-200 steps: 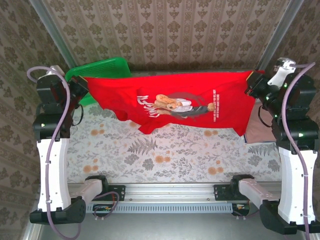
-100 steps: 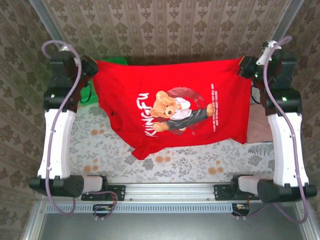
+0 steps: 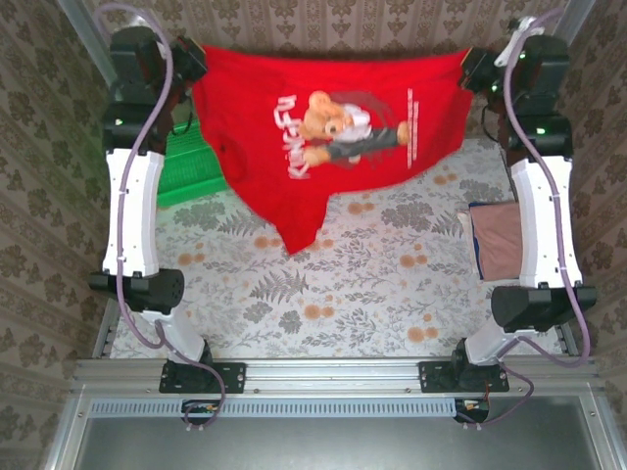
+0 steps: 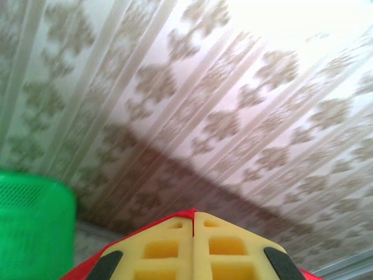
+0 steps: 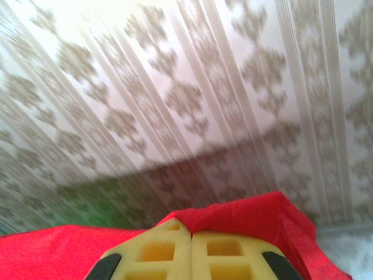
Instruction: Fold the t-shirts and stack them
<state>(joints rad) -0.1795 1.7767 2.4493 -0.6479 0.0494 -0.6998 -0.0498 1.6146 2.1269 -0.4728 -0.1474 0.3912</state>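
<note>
In the top external view, a bright red cloth t-shirt (image 3: 333, 127) with a cream-and-tan bear print is held stretched in the air above the far side of the table (image 3: 372, 284). One upper corner is pinched in the left gripper (image 3: 193, 69) and the other in the right gripper (image 3: 468, 70). One lower corner hangs to a point over the middle of the table. A plain dusty pink shirt (image 3: 498, 240) is seen folded at the table's right edge, just beside the right arm. A green plastic mesh basket (image 3: 186, 166) stands at the far left, partly hidden by the red t-shirt and the left arm. The table is covered in a fern-and-flower pattern and walled in by striped damask wallpaper (image 3: 323, 20). Bare tabletop lies between the hanging point and the metal rail (image 3: 333, 377) at the near edge.

In the left wrist view, the left gripper (image 4: 193, 217) is shown with its yellow fingers pressed flat together, a sliver of red cloth (image 4: 187, 212) caught at their tips. The basket (image 4: 29, 227) sits low at the left, below the wallpaper (image 4: 192, 105).

In the right wrist view, the right gripper (image 5: 190, 230) is likewise closed tight, with the red cloth (image 5: 256, 216) bunched around and above its fingers and the wallpaper (image 5: 175, 93) behind.
</note>
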